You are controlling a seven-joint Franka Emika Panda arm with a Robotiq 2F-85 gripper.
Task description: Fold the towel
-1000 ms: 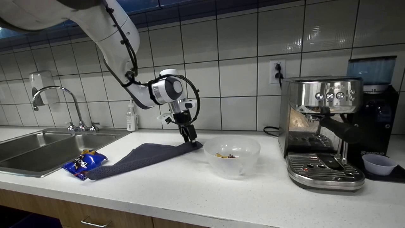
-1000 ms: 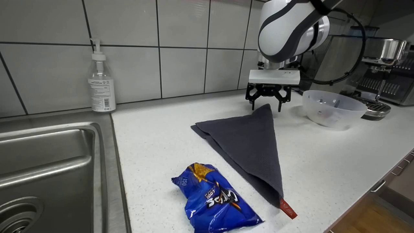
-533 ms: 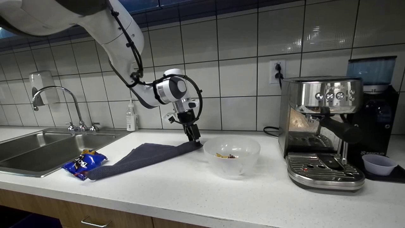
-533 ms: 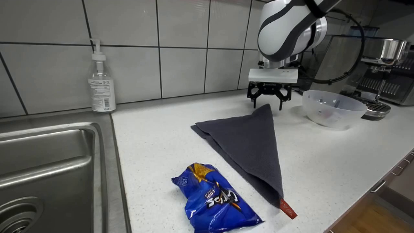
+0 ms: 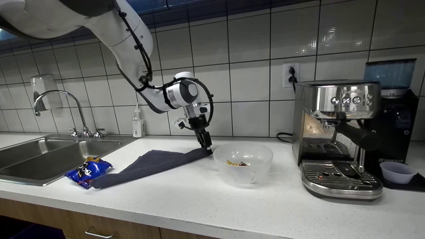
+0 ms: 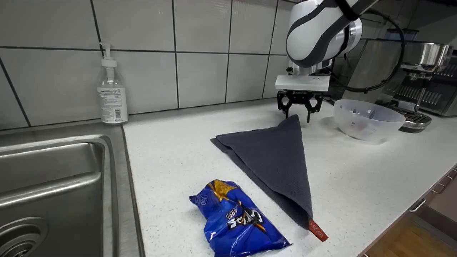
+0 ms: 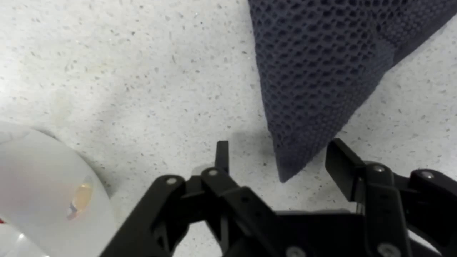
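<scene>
Surface (image 5: pixel 282 212): carries your towel (image 6: pixel 275 157), a rough folded triangle, mostly cropped from wrist view. Bowl (image 5: pixel 244 176): near towel's tip, cut off in your wrist view. Your tool (image 7: pixel 278 144): spread wide, that tip between its ends in wrist view. Red tag (image 6: pixel 317 230), towel's corner: only in an exterior view. Bits (image 5: pixel 234 163) in bowl: yellow and dark, hard to identify.

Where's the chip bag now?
The chip bag lies on the counter, bottom centre in an exterior view, between the sink on its left and the towel, upper right.
</scene>
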